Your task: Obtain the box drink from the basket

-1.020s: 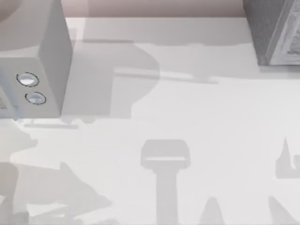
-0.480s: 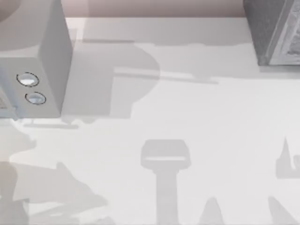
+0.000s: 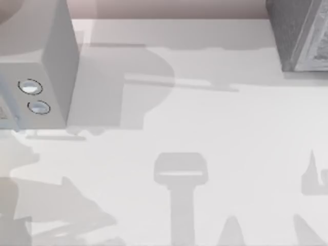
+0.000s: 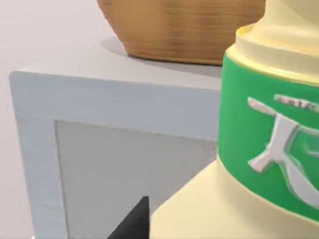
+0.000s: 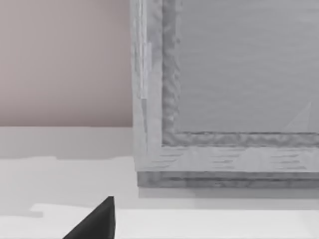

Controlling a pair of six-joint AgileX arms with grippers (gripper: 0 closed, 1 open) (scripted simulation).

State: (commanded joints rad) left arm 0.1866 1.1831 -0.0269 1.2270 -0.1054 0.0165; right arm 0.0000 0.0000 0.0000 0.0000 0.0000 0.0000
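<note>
The box drink is hidden. A brown woven basket (image 4: 184,30) stands on top of the grey appliance (image 4: 124,169) in the left wrist view. Close to that camera, in front of the appliance, is a pale cream container with a green band (image 4: 269,149). A dark part of my left gripper (image 4: 133,223) shows beside the container's base. In the top view the appliance (image 3: 51,61) with two round knobs (image 3: 29,87) stands at the table's left. A dark part of my right gripper (image 5: 97,221) hangs over the white table, short of a grey box (image 5: 239,74).
The grey box (image 3: 302,36) stands at the table's back right corner in the top view. A pinkish wall (image 3: 169,9) runs behind the table's back edge. Arm shadows lie across the white tabletop (image 3: 215,118) along the front.
The shadow at the top view's lower left has shifted slightly leftward. Nothing else has visibly moved.
</note>
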